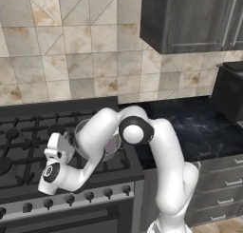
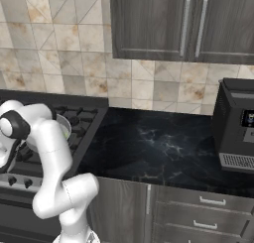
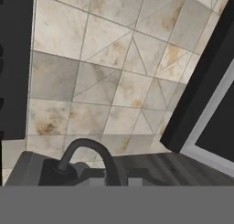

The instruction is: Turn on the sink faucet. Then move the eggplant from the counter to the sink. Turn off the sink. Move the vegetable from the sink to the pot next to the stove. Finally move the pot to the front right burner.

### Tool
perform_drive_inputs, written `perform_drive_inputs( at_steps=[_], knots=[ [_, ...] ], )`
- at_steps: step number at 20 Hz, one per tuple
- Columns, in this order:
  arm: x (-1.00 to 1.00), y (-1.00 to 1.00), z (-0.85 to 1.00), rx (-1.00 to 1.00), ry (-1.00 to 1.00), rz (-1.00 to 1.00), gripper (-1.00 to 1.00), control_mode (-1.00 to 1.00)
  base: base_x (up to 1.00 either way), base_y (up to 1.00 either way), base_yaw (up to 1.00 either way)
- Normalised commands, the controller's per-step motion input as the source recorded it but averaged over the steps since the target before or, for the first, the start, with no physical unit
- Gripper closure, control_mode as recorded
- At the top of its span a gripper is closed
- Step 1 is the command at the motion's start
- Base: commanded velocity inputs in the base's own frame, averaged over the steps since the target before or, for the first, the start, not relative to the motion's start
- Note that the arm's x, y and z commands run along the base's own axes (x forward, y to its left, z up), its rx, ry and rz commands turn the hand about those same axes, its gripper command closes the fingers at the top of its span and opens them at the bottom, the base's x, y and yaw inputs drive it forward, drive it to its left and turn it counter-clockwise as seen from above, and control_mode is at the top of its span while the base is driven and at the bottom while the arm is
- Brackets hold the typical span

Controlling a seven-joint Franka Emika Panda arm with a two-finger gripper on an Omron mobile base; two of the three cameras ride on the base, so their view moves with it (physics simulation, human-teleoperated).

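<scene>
The arm [image 1: 156, 146] folded over the stove [image 1: 28, 141] and covered most of the pot [image 1: 81, 128]. From the left base view only the pot's left rim and a slice of its inside on the right showed. In that slice lay a dull mauve shape, probably the eggplant [image 1: 114, 144], though it was too blurred to be sure. From the right base view the pot [image 2: 64, 124] was a pale sliver behind the upper arm, and the hand was cut off by the left edge.

The gripper [image 1: 58, 149] hung over the stove's front, above the knobs [image 1: 90, 195]. Its fingers were too small to make out against the white hand. The jaws were apart, and the pot's dark handle could be seen between them.

The pot sat at the stove's front right corner, near the edge that meets the counter [image 1: 204, 127]. The gripper was just beside the pot's left rim, but whether it touched could not be told.

The hand view looked past the pot at the tiled wall [image 3: 114, 81], and the pot's handle arched at the bottom with its mount in view. The counter [image 2: 163, 148] ran right to a dark appliance [image 2: 235, 123], which was clipped by the frame.
</scene>
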Motion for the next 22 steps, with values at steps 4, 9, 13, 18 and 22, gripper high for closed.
perform_drive_inputs(
  at_steps=[4, 9, 13, 18, 22],
  knots=[
    [0.20, 0.00, -0.61, -0.02, 0.00, 0.04, 1.00, -1.00, 0.00, 0.00, 0.00],
    [0.08, 0.00, -0.54, 0.00, 0.04, 0.03, 1.00, -1.00, 0.00, 0.00, 0.00],
    [0.00, 0.00, -0.40, 0.02, 0.08, 0.00, 1.00, -1.00, 0.00, 0.00, 0.00],
    [0.00, 0.01, -0.26, 0.16, 0.11, 0.00, 1.00, -1.00, 0.00, 0.00, 0.00],
    [-0.02, 0.10, -0.29, 0.22, 0.06, -0.03, 1.00, -1.00, 0.00, 0.00, 0.00]
  ],
)
